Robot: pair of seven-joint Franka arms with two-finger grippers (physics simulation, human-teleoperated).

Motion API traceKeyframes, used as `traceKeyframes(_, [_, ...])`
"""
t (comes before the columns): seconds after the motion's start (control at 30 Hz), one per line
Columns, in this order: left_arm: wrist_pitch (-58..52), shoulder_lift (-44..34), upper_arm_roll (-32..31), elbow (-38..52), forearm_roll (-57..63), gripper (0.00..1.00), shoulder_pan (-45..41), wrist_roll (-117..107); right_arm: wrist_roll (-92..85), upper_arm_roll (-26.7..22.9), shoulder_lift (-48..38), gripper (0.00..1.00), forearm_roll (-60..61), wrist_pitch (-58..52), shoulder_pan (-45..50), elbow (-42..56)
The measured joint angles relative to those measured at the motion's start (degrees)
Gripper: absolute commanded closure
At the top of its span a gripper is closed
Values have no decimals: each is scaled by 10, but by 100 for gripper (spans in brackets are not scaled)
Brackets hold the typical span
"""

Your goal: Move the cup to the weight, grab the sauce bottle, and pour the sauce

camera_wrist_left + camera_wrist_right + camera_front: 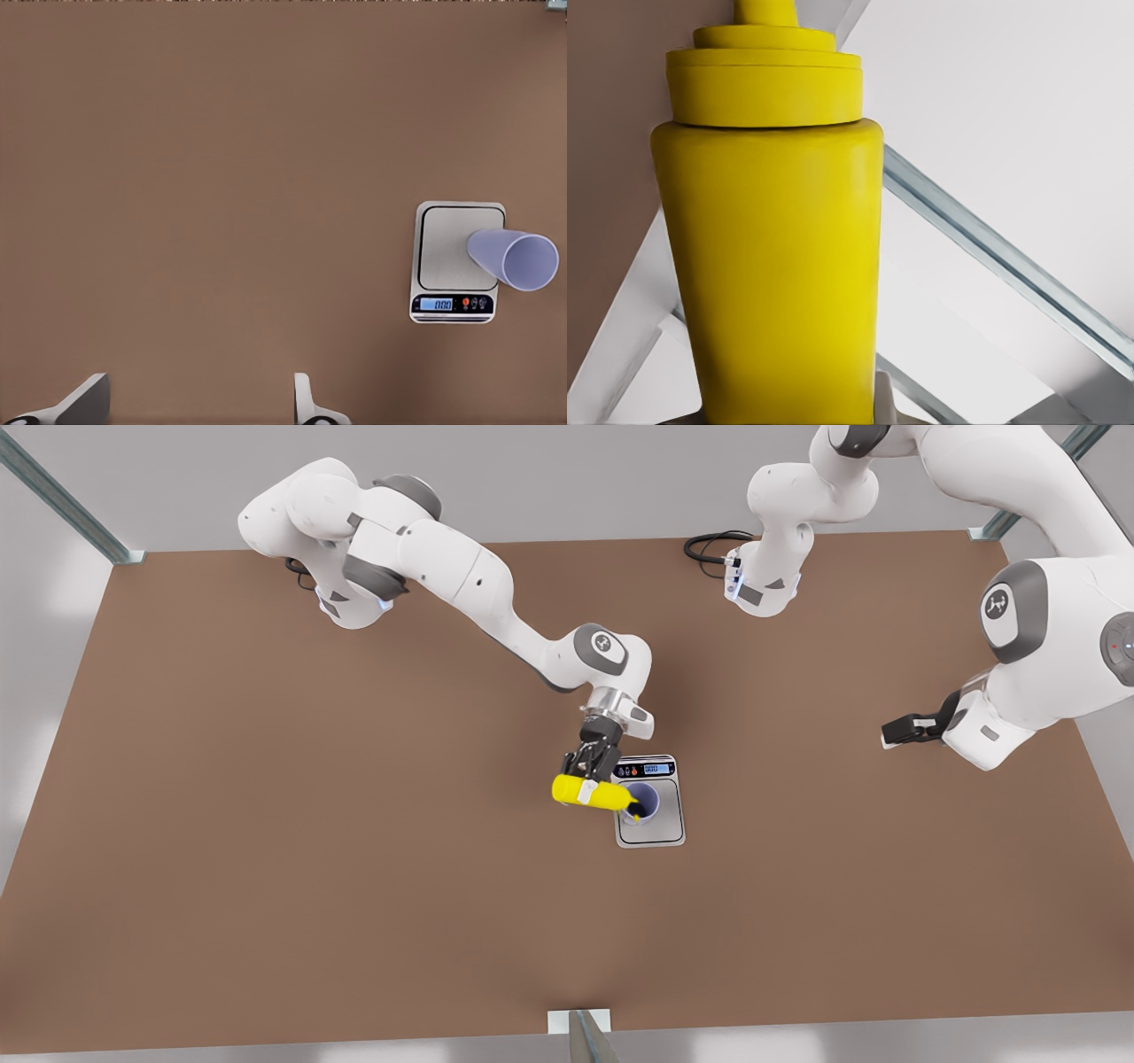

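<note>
While the right gripper (586,779) has its fingers clamped across the middle of the sauce bottle (592,792), you hold that bottle nearly level above the surface (266,824). Its long axis runs across the front view, base toward the front view's left and nozzle toward the right. The nozzle tip sits over the mouth of the cup (641,802), dipping slightly. The cup stands upright on the plate of the weight (651,834), whose display strip faces the far edge. Only a little sauce is visible to you yet, so judge the pour as just starting; more tilt about the nozzle end looks needed. Your left gripper (899,732) waits well apart at the front view's right, fingers (306,403) spread, looking down on the weight and cup.
</note>
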Motion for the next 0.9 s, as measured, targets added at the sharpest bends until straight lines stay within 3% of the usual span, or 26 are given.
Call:
traceKeyframes(0.2, [-2, 2, 4, -1, 5, 0, -1, -7, 0, -33, 13, 46, 0, -1, 29, 3])
traceKeyframes(0.47, [-13, -6, 0, 0, 8, 0, 8, -6, 0, -36, 17, 46, 0, -1, 32, 2])
traceKeyframes(0.53, [-14, -7, -78, 0, 9, 0, 80, -15, -2, -36, 15, 46, 3, -2, 32, 3])
traceKeyframes(0.57, [-12, -5, -82, -1, 15, 0, 79, -18, -3, -34, 11, 46, 14, -3, 31, 7])
traceKeyframes(0.67, [-12, -7, -83, 0, 28, 0, 78, -17, -8, -34, -16, 46, 85, 20, 21, 14])
traceKeyframes(0.9, [-12, 0, -83, 4, 36, 0, 77, -20, -108, -36, -91, 46, 309, 227, -79, 10])
